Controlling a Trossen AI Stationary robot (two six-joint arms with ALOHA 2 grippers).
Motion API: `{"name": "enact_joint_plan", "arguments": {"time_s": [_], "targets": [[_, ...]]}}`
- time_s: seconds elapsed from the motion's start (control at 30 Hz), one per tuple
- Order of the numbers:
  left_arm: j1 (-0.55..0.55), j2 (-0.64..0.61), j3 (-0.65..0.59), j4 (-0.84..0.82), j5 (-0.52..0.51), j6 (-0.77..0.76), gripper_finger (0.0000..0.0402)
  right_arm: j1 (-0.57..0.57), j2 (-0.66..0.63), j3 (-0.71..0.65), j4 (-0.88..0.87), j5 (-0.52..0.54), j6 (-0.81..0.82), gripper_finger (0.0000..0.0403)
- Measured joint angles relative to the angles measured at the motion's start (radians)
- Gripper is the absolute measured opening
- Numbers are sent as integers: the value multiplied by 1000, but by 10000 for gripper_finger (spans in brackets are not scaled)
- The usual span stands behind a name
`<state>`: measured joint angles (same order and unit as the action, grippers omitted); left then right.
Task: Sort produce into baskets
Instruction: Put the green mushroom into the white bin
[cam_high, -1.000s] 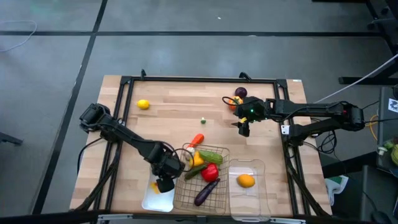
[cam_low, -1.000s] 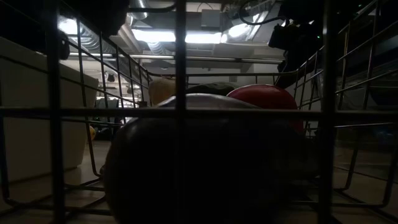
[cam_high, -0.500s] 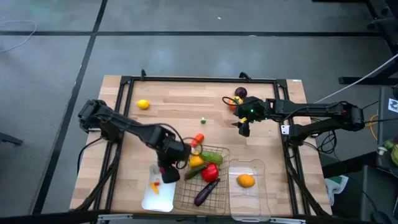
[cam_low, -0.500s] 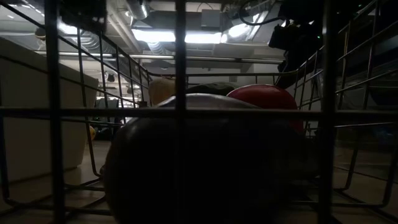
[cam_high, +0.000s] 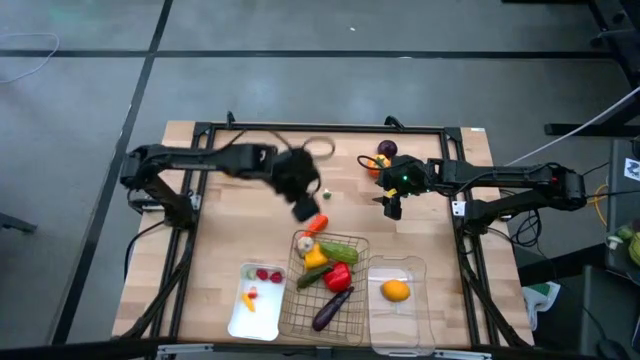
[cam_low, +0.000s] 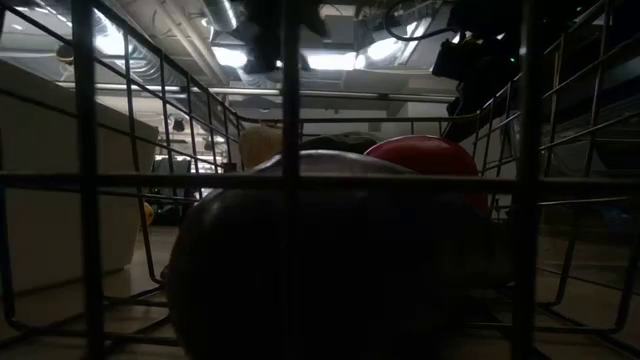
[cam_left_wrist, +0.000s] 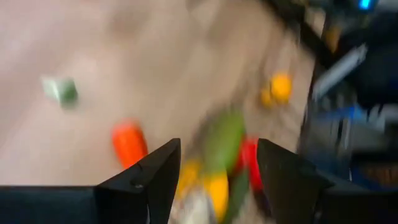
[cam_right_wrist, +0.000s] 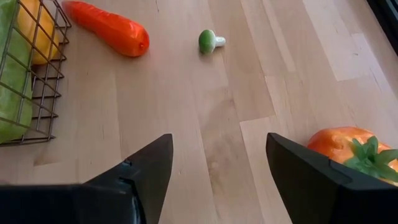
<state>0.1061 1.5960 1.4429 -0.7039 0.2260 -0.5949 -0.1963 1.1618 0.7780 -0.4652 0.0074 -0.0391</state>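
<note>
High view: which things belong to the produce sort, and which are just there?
Job:
- flat white tray holding small red balls
- wire-mesh basket with red pepper, purple eggplant
- clear plastic bin with orange
- loose orange carrot, yellow lemon

Not job:
- black metal frame
- wooden table

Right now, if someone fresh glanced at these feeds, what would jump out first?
The wire-mesh basket at the table's near edge, piled with a red pepper, green cucumber and purple eggplant. Next, the left gripper, open and empty, above the carrot beside that basket. The right gripper hangs open just right of the table's centre.
</note>
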Motion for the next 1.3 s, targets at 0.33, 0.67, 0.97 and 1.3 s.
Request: {"name": "enact_joint_plan", "arguments": {"time_s": [0.33, 0.67, 0.97, 1.3], "targets": [[213, 168, 0, 319, 0, 68, 208, 0, 0, 0, 1, 0, 0, 257], [261, 326, -1, 306, 33, -75, 208, 0, 0, 0, 1, 0, 0, 257], [261, 384, -2, 177, 47, -179, 208, 0, 0, 0, 0, 0, 0, 257], [241, 407, -2, 165, 35, -252, 208, 0, 0, 0, 2, 0, 0, 257]]}}
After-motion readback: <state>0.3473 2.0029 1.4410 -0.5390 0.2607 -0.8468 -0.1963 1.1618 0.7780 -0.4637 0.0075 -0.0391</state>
